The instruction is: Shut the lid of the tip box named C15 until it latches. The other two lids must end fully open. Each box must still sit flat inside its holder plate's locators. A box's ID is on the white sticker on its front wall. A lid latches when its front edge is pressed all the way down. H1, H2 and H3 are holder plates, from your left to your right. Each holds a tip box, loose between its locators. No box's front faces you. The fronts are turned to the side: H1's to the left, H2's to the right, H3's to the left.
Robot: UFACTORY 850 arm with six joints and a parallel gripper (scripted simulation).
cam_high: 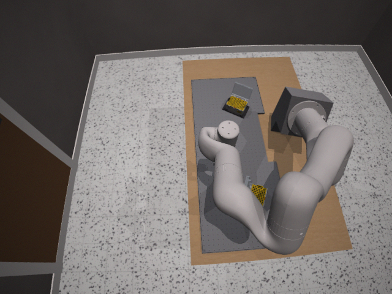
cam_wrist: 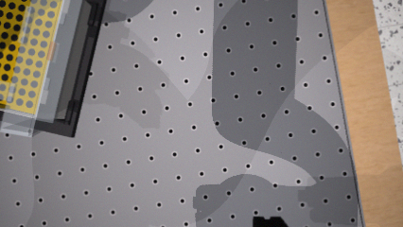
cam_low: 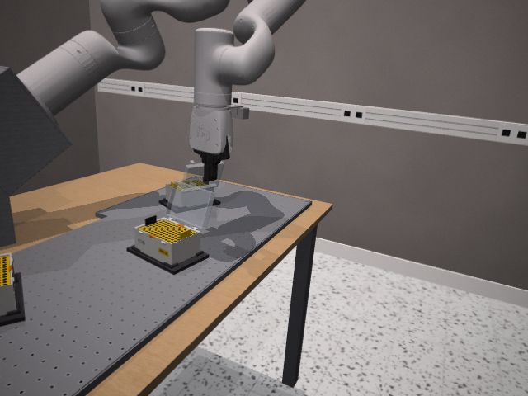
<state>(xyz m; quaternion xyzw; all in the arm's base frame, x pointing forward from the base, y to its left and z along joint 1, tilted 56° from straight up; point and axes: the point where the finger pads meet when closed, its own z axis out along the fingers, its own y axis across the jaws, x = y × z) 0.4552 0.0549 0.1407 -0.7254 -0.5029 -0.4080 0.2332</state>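
Note:
Three tip boxes with yellow racks sit on black holder plates. In the exterior view one box is in the middle, one is farther back and one is cut off at the left edge. The two farther boxes have clear lids standing up. The stickers are too small to read. My gripper is shut on nothing and hangs straight down beside those raised lids; I cannot tell whether it touches one. The wrist view shows one box at the top left and my fingertip at the bottom edge.
From above, my wrist and forearm hide the middle box. One box with its lid up lies beyond the wrist, and another shows between arm links. The arm's base block stands on the wooden table. The table edge is close on the right.

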